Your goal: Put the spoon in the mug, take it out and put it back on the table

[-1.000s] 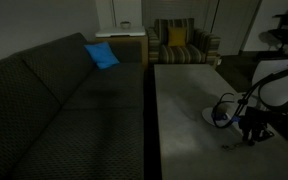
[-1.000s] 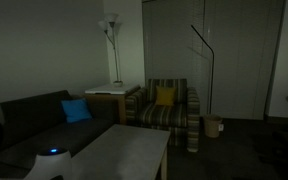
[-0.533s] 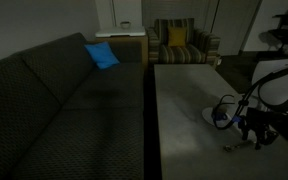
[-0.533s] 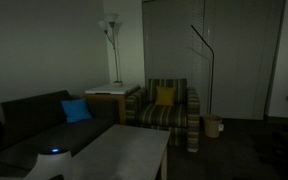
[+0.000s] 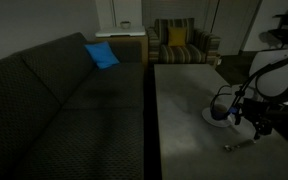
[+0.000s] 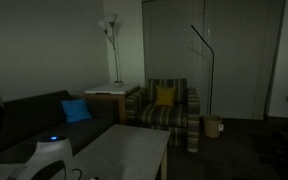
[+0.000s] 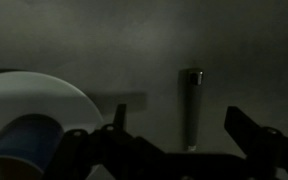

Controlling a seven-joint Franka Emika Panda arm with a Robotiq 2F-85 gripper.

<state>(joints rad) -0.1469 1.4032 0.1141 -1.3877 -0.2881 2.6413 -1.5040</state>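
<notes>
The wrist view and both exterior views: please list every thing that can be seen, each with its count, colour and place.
sofa: one, dark patterned, along the table's long side
blue cushion: one, on the sofa
armchair: one, striped, beyond the table's far end
yellow cushion: one, on the armchair
side table: one, pale, between sofa and armchair
floor lamps: two, one white-shaded behind the side table, one thin and dark behind the armchair
table: one, grey
saucer: one, white, on the table
mug: one, dark blue, at the saucer
spoon: one, silvery, flat on the table beside the saucer
arm: one, white
gripper: one, dark, open, astride the spoon
</notes>
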